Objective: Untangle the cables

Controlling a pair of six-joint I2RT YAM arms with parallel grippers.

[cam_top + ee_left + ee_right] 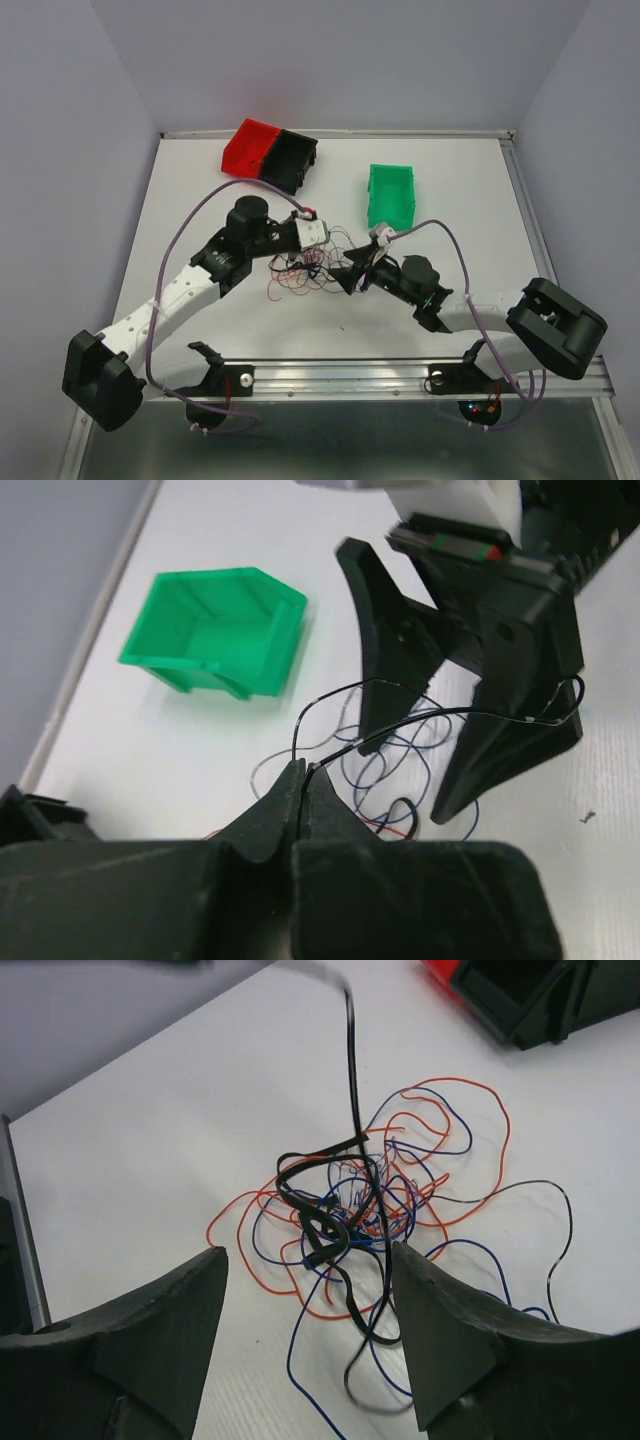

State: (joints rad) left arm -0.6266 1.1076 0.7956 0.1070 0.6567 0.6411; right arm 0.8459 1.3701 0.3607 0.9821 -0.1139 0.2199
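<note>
The left claw (pixel 303 772) is clamped tip to tip on one thin black strand (pixel 420 716), which runs nearly level from the pinch across the right claw (pixel 308 1253), whose fingers stand apart. Just beyond both claws lie the cables (pixel 350 1210), a loose knot of orange-red, blue and black loops with no single long axis, fanning every way. Bare white table (pixel 130 1140) surrounds the knot, and a green bin (pixel 215 635) sits well beyond the left claw's tips.

Tangled cables (pixel 305 270) between left gripper (pixel 322 248) and right gripper (pixel 352 272); green bin (pixel 390 196) beyond.
</note>
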